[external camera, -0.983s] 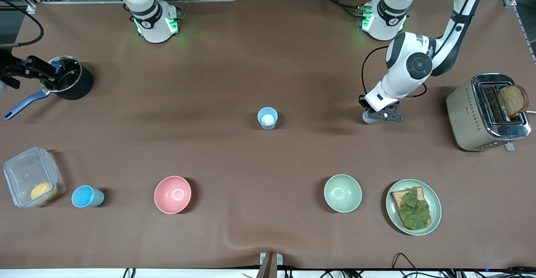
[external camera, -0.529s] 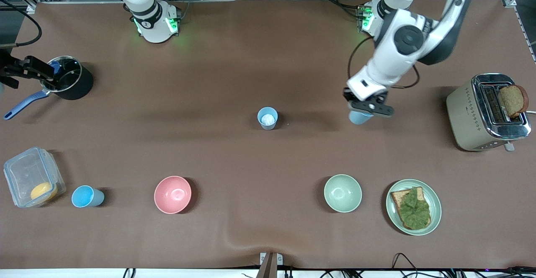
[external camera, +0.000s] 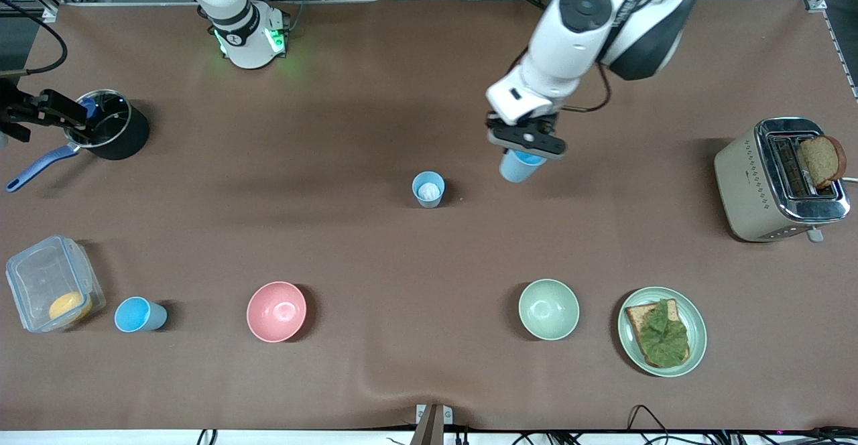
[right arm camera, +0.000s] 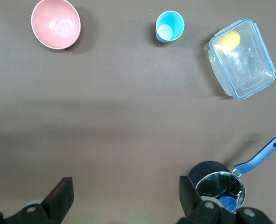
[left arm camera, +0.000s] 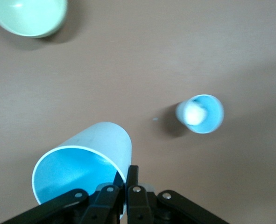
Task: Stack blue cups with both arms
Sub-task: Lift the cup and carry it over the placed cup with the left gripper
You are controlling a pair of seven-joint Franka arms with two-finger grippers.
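My left gripper (external camera: 527, 142) is shut on the rim of a light-blue cup (external camera: 519, 167) and holds it tilted in the air over the table, beside the middle cup. In the left wrist view the fingers (left arm camera: 134, 179) pinch the wall of this cup (left arm camera: 88, 151). A second blue cup (external camera: 427, 188), whitish inside, stands upright mid-table; it also shows in the left wrist view (left arm camera: 201, 113). A third blue cup (external camera: 137, 314) stands near the front edge at the right arm's end, also in the right wrist view (right arm camera: 168, 26). My right gripper (right arm camera: 126, 198) is open and empty, waiting up by the pot.
A pink bowl (external camera: 276, 311) and a pale green bowl (external camera: 548, 309) stand near the front edge. A plate (external camera: 697, 328) with bread and lettuce and a toaster (external camera: 771, 183) are at the left arm's end. A dark pot (external camera: 114, 130) and a clear container (external camera: 50, 284) are at the right arm's end.
My left gripper has lifted the blue cup off the table and carried it toward the middle cup. The right arm has not moved.
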